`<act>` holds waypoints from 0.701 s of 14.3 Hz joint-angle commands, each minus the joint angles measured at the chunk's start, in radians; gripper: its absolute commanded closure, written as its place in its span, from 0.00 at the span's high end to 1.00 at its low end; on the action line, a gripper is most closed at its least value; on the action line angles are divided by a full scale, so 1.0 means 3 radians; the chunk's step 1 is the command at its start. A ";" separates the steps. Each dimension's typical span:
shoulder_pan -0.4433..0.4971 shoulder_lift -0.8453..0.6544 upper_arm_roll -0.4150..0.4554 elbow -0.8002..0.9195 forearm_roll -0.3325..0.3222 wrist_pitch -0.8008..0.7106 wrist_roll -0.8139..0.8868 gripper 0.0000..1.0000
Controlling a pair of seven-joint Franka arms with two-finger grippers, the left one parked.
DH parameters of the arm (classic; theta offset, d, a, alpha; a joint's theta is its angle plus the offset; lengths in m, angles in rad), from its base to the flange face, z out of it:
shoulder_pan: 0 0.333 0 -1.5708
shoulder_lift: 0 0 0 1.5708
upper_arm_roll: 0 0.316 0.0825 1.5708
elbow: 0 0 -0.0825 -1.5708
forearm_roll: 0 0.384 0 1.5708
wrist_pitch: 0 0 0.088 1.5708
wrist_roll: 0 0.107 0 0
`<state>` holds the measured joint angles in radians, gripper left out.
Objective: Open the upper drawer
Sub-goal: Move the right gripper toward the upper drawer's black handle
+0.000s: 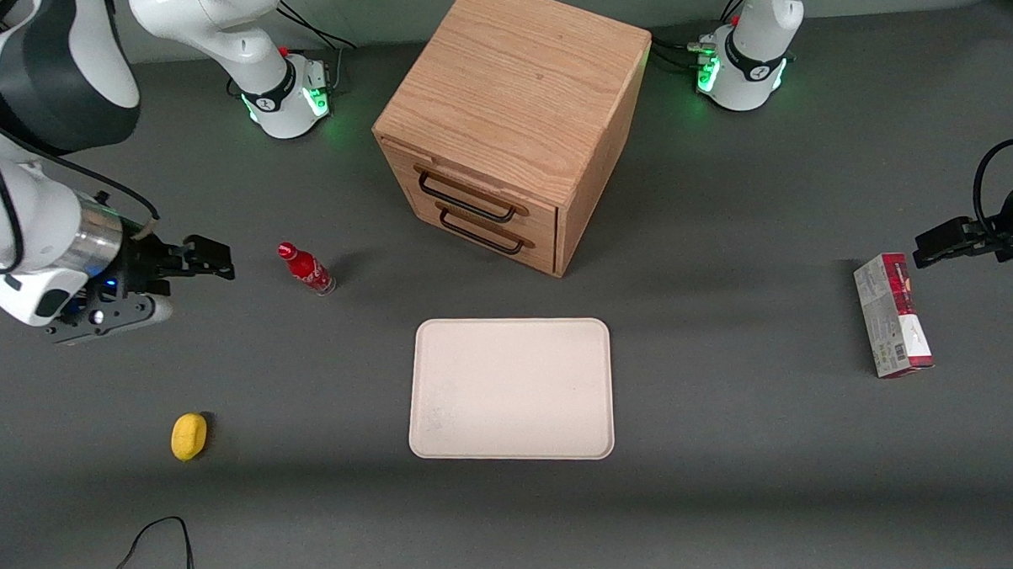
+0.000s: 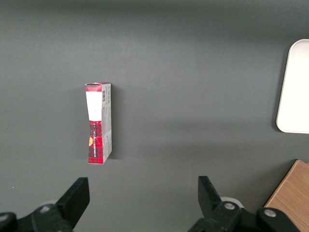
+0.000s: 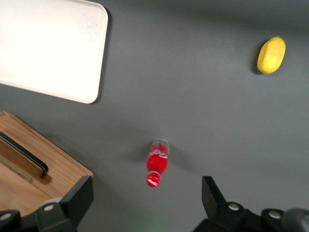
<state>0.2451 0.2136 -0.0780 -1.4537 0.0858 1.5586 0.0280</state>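
Note:
The oak cabinet (image 1: 512,90) stands at the middle of the table. Its upper drawer (image 1: 478,187) sits flush and closed, with a long black bar handle (image 1: 466,198). Just below is the lower drawer's matching handle (image 1: 481,233). My right gripper (image 1: 219,261) hovers above the table toward the working arm's end, well apart from the cabinet. It is open and holds nothing. In the right wrist view the gripper (image 3: 146,193) has black fingers (image 3: 79,193) spread wide. A corner of the cabinet front (image 3: 53,166) shows there with one black handle (image 3: 24,155); I cannot tell which drawer it belongs to.
A red bottle (image 1: 306,269) stands between the gripper and the cabinet, also seen as the bottle (image 3: 157,162) from the wrist. A cream tray (image 1: 511,389) lies nearer the front camera than the cabinet. A yellow lemon (image 1: 189,436) and a red-and-white box (image 1: 892,315) lie toward the table's ends.

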 commanded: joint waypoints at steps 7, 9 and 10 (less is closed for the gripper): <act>0.0838 0.0387 0.0004 0.0290 0.0067 0.0199 0.0040 1.00; 0.0875 0.0398 0.0025 0.0290 0.0072 0.0199 0.0014 1.00; 0.0870 0.0403 0.0091 0.0290 0.0072 0.0209 -0.0016 1.00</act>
<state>0.5131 0.3173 -0.0657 -1.3987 0.0886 1.6239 0.0669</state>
